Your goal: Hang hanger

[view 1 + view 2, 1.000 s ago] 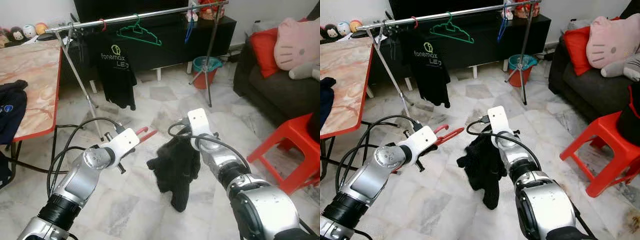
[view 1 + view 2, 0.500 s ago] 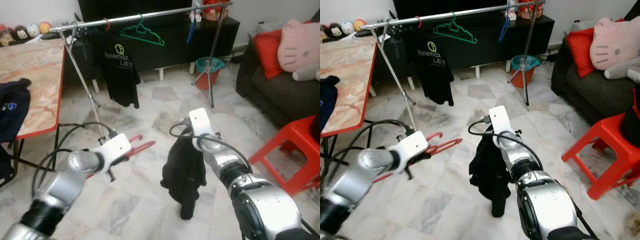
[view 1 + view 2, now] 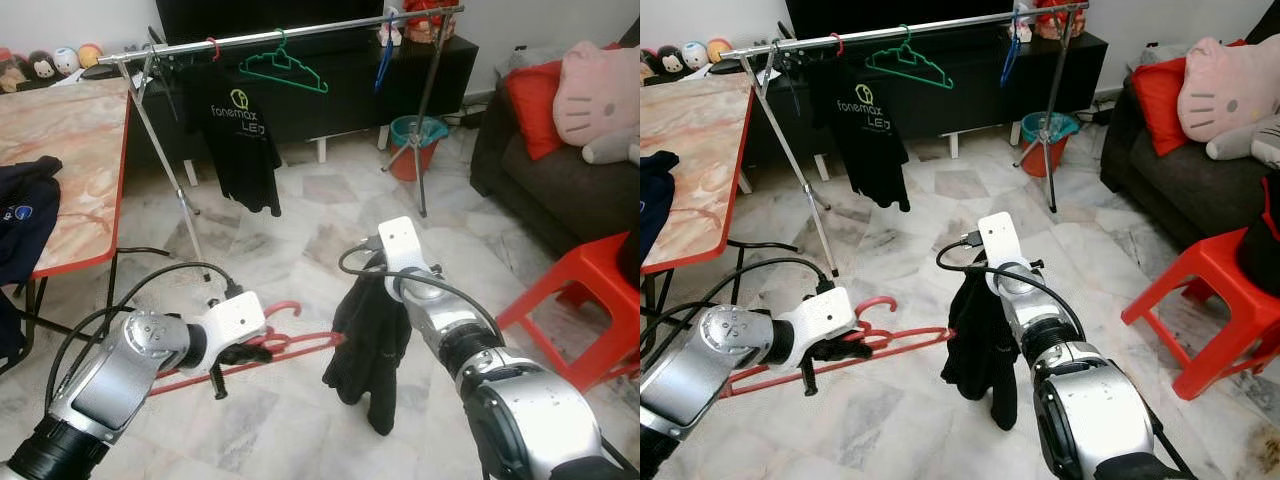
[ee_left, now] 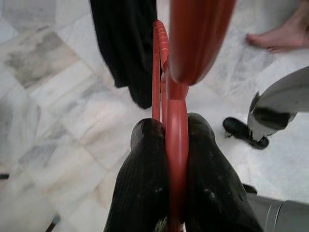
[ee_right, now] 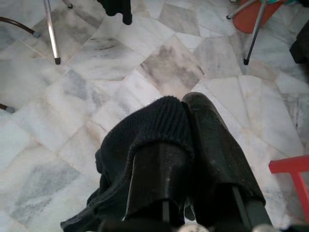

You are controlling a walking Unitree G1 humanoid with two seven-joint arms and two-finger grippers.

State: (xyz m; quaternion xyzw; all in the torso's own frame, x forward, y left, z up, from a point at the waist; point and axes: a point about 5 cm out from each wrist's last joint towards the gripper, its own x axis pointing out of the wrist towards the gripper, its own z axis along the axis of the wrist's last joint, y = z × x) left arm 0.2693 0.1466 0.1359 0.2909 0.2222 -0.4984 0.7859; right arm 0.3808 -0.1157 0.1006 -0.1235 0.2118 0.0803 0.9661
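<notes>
1. the left tool [image 3: 262,352] has come nearer since half a second ago. its fingers [image 4: 145,183] are pinched shut on the red hanger [image 3: 290,345], which now lies almost level, low over the floor [image 3: 330,210].
2. the hanger's far arm has swung right until its tip meets the black garment [image 3: 368,345]; earlier the two were apart. judged from this, the hanger is being fed into the garment, and hanging it on the rail comes later.
3. the right tool [image 5: 186,145] is closed on a fold of that black garment, which dangles from it at the middle of the scene, above the floor.
4. the silver rail [image 3: 300,32] stands far off, carrying a green hanger [image 3: 285,68] and a black t-shirt [image 3: 243,130].
5. that t-shirt reads "fonemax" with a round logo above and "led" below. a dark garment [image 3: 22,215] on the left counter [image 3: 75,150] has a small round badge, too small to read.
</notes>
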